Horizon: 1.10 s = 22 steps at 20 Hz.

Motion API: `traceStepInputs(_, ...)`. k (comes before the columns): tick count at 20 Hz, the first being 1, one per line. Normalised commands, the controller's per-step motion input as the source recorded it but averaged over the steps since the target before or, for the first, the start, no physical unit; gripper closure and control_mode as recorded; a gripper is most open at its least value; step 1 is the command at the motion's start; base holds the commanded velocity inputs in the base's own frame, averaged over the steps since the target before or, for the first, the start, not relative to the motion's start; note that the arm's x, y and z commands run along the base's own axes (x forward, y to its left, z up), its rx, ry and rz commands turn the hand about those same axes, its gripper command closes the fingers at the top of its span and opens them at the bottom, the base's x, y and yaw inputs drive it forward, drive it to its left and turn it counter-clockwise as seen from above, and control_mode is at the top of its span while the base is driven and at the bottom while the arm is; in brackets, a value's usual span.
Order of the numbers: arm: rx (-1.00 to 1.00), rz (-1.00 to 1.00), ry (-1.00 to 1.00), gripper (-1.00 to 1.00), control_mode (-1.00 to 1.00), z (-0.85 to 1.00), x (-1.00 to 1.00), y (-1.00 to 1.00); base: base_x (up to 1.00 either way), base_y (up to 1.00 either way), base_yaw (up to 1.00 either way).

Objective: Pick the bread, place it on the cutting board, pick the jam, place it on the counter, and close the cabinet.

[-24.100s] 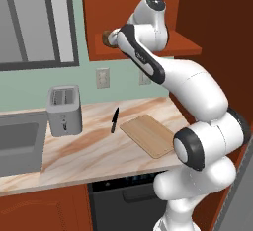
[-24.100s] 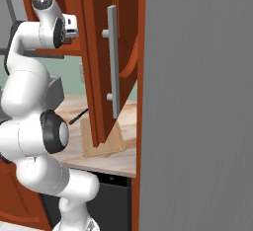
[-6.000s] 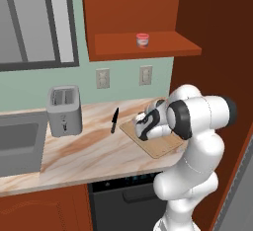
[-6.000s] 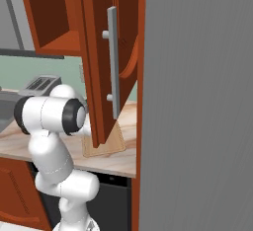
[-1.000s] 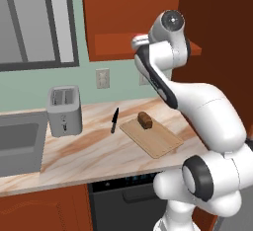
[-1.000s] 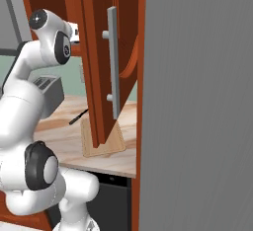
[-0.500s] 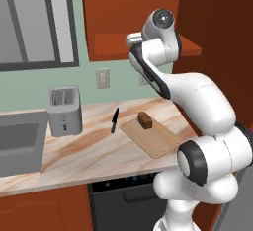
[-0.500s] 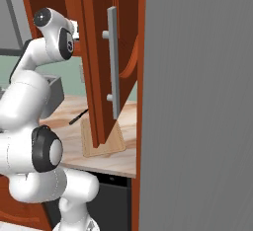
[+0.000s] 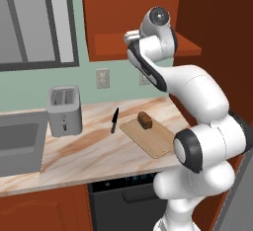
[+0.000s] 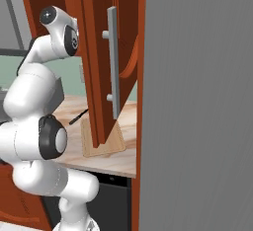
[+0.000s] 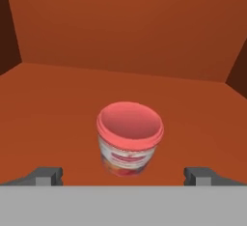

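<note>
Now the arm has swung up from the light tan wooden cutting board (image 9: 150,135) (small dark brown bread (image 9: 145,120) left on it) to the reddish-brown cabinet (image 11: 120,32). Wide-open fingers (image 11: 124,176) flank the small pink-red jam jar (image 11: 128,138) on the shelf, so the jam pick comes next.

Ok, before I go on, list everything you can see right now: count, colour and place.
jam: one, pink-red, upright on the cabinet shelf
cabinet: one, reddish-brown, on the wall, door open
bread: one, dark brown, on the cutting board
cutting board: one, light tan, on the counter
counter: one, beige marble
knife: one, black, left of the board
toaster: one, grey
sink: one, grey, far left
gripper: one, open, facing the jam
</note>
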Motion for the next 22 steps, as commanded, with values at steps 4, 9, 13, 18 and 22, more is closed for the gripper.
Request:
traceStepInputs(4, 0.00, 0.00, 0.00, -1.00, -1.00, 0.00, 0.26, 0.00, 0.00, 0.00, 0.00)
traceStepInputs(9, 0.00, 0.00, 0.00, -1.00, -1.00, 0.00, 0.25, 0.00, 0.00, 0.00, 0.00)
traceStepInputs(13, 0.00, 0.00, 0.00, -1.00, -1.00, 0.00, 0.16, 0.00, 0.00, 0.00, 0.00)
traceStepInputs(18, 0.00, 0.00, 0.00, -1.00, -1.00, -0.01, 0.06, 0.00, 0.00, 0.00, 0.00)
traceStepInputs(22, 0.00, 0.00, 0.00, -1.00, -1.00, -0.04, 0.05, 0.00, 0.00, 0.00, 0.00)
